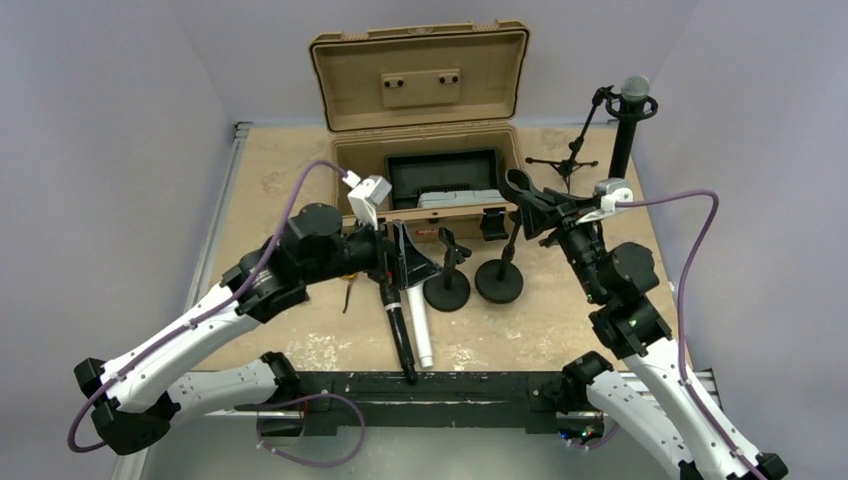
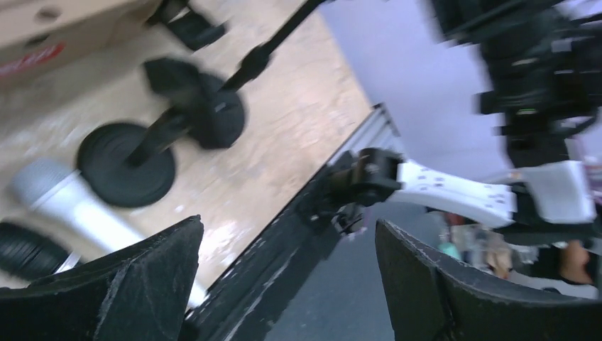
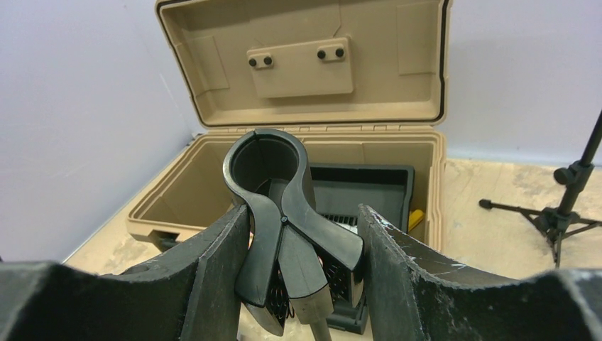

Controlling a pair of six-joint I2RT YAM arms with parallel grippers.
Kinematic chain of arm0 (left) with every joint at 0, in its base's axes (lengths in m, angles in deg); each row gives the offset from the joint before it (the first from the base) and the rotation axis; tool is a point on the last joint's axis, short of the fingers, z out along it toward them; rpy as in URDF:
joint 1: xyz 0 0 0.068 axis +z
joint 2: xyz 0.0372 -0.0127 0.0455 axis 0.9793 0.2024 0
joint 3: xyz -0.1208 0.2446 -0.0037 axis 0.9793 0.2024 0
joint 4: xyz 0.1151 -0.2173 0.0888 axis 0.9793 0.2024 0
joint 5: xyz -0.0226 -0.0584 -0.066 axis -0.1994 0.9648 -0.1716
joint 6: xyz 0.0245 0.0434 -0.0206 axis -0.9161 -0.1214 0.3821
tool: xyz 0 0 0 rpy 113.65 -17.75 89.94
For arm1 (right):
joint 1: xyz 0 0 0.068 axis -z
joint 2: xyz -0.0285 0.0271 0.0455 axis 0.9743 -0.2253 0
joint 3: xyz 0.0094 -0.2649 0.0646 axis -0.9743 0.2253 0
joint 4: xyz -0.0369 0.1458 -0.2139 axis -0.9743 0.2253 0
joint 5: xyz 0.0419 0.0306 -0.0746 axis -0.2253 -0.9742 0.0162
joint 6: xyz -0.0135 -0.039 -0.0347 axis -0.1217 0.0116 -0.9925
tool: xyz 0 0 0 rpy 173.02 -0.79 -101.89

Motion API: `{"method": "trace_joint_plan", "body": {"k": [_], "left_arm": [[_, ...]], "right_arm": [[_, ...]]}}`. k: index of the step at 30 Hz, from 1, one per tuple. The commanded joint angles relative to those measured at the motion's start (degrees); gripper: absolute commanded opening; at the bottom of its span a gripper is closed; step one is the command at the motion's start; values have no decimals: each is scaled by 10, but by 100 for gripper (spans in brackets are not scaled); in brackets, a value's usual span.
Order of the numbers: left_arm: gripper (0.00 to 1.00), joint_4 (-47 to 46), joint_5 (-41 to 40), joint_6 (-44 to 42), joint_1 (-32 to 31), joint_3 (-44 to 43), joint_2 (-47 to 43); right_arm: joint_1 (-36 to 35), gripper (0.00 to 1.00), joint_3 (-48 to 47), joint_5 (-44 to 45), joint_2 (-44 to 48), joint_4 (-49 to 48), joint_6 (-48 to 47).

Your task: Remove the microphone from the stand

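pinching ring-topped black plastic clip (image 3: 278,206), right hand (image 3: 304,217), tan moulded case (image 3: 213,71) behind

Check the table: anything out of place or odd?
A black handheld microphone and a white handheld microphone lie loose side by side by the wooden table's front edge, the black one's end reaching the dark rail. The black spring clip between the right gripper's fingers is empty.
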Motion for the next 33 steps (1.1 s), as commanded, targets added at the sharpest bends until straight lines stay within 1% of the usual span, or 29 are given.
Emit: {"method": "trace_joint_plan", "body": {"k": [1,6,11,15,18,25,29,33], "left_arm": [[89,-45,100,-13,2,-82,36],[89,-68,124,12,2,-136,104],[91,-89,136,28,2,-181,155],[92,-78,130,18,1,-226,199],[92,-63,125,9,2,-256,226],[92,-47,114,1,1,-296,260],[91,-49,118,7,1,-296,272],[90,-46,136,7,1,-308,299]], "right_arm": [[-1,20,-15,-19,-6,-28,38],[0,31,-21,-19,-8,-10,51],[-1,46,-30,-21,-6,5,56],[-1,59,-35,-27,-4,14,60],[-1,66,-44,-33,-6,27,67],[-1,75,-66,-48,11,50,82],[-1,78,-96,-46,29,73,91],[-1,78,-128,-7,57,107,101]]}}
